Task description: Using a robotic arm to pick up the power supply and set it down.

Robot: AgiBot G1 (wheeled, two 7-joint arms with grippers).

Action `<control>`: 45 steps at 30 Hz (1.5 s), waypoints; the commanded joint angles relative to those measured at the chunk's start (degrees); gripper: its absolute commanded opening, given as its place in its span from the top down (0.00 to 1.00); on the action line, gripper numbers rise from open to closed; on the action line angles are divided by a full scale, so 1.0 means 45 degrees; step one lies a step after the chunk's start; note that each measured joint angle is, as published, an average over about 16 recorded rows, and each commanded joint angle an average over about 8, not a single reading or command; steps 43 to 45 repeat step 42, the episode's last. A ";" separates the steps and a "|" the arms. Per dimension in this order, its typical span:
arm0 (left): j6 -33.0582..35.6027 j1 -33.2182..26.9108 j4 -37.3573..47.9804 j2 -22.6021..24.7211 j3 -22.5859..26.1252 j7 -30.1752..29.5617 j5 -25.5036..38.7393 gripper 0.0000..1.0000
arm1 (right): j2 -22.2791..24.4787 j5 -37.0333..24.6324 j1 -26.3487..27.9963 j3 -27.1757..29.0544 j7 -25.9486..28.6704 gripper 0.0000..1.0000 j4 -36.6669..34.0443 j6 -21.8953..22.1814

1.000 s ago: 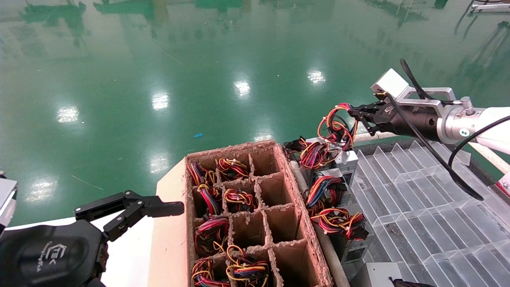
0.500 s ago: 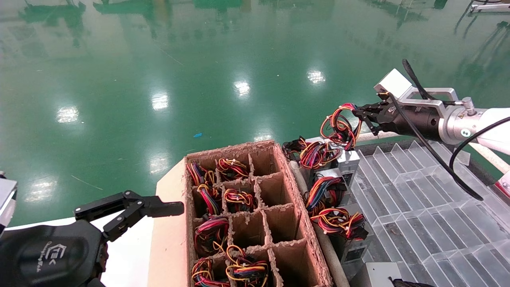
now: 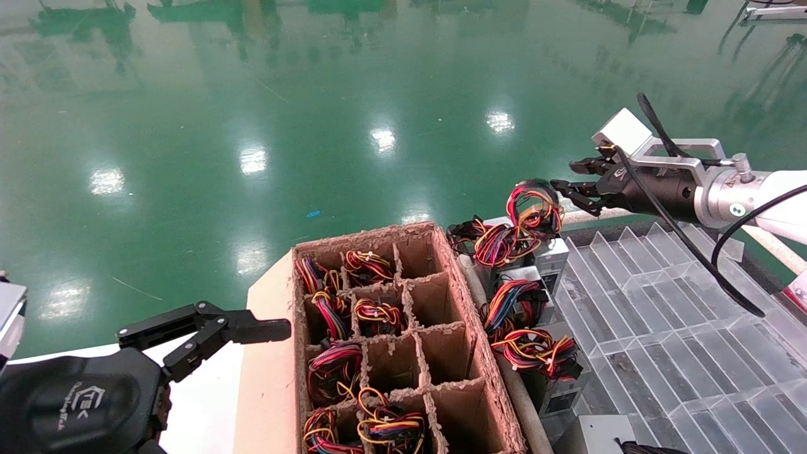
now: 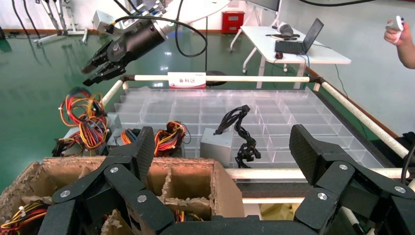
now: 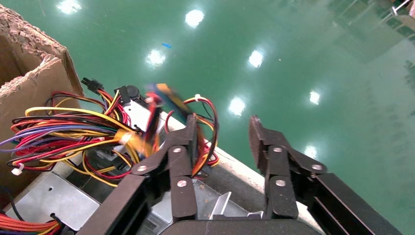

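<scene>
The power supply (image 3: 550,251) stands at the far end of a row along the clear tray's left edge. Its looped red, yellow and black wire bundle (image 3: 534,208) stands up above it. My right gripper (image 3: 565,174) hovers just right of that loop, open, with nothing between its fingers. In the right wrist view the right gripper (image 5: 223,122) is spread, and the blurred wires (image 5: 161,112) hang beside the outside of one finger (image 5: 188,142). My left gripper (image 3: 205,328) is parked low at the left, open and empty, beside the cardboard box; the left wrist view shows the left gripper (image 4: 222,147) spread wide.
A divided cardboard box (image 3: 474,328) holds several more wired supplies. Two other supplies (image 3: 523,296) (image 3: 536,353) line the edge of the clear compartment tray (image 3: 662,315). A grey supply with black wires (image 4: 218,144) sits at the tray's near edge. White rails (image 4: 244,78) frame the tray.
My right gripper has opened and let go of the wire loop. The loop has sunk a little onto its power supply. The left arm has not moved.
</scene>
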 commanded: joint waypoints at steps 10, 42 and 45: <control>-0.0002 0.0000 0.0008 -0.0001 0.0003 0.0003 -0.0004 0.00 | 0.0347 0.0232 0.0226 0.0084 0.0413 0.00 0.0394 -0.0783; -0.0004 -0.0006 0.0016 -0.0005 0.0016 0.0011 -0.0012 0.00 | 0.3216 0.5007 -0.5324 0.1697 0.3231 0.00 0.8533 -0.4270; -0.0004 -0.0006 0.0016 -0.0005 0.0016 0.0011 -0.0012 0.00 | 0.3216 0.5007 -0.5324 0.1697 0.3231 0.00 0.8533 -0.4270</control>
